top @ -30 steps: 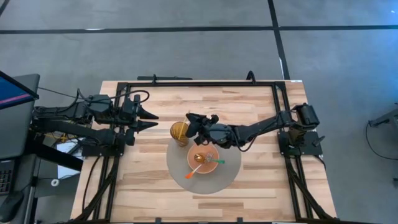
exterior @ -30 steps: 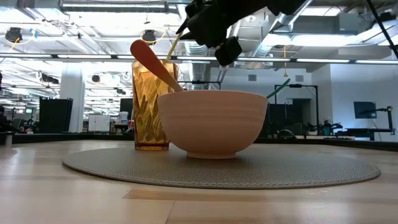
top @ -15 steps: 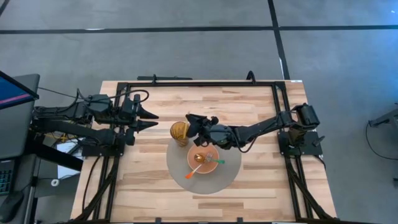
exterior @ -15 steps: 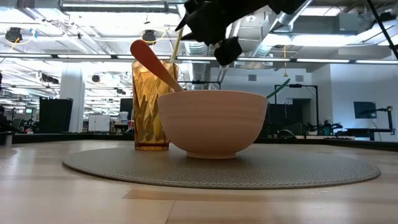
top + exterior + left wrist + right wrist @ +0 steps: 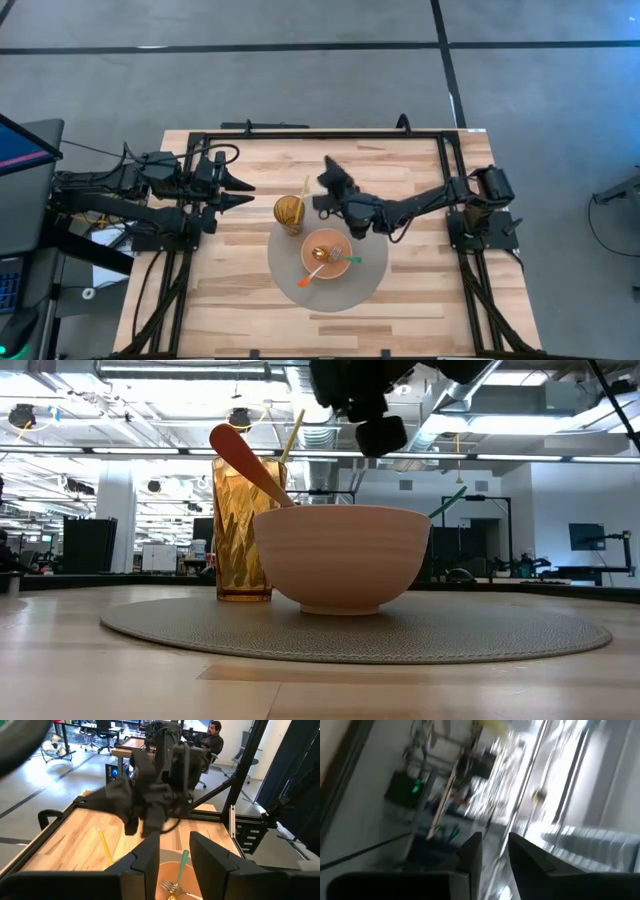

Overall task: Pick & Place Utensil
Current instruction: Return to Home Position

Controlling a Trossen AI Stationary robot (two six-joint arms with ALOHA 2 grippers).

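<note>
An amber ribbed glass (image 5: pixel 289 212) (image 5: pixel 243 530) stands on a round grey mat (image 5: pixel 288 272). A thin yellow utensil (image 5: pixel 304 189) (image 5: pixel 291 434) (image 5: pixel 105 847) stands in the glass and leans on its rim. Beside it, a terracotta bowl (image 5: pixel 330 258) (image 5: pixel 342 558) holds a green-handled spoon (image 5: pixel 350 260) and an orange-handled fork (image 5: pixel 244 460), whose handles rest on the bowl's rim. My right gripper (image 5: pixel 330 172) (image 5: pixel 372 422) (image 5: pixel 495 855) hovers open above and beyond the glass, touching nothing. My left gripper (image 5: pixel 243 192) (image 5: pixel 175 862) waits open at the table's left.
A black frame (image 5: pixel 320 133) runs along the table's edges. Bare wood (image 5: pixel 240 290) lies left of and nearer than the mat. A person (image 5: pixel 215 735) sits at a desk in the room beyond the table.
My right gripper has let go of the yellow utensil, risen, and drawn back toward the table's far right, tipping upward. The utensil, earlier held over the glass, now stands free in it, leaning on the rim.
</note>
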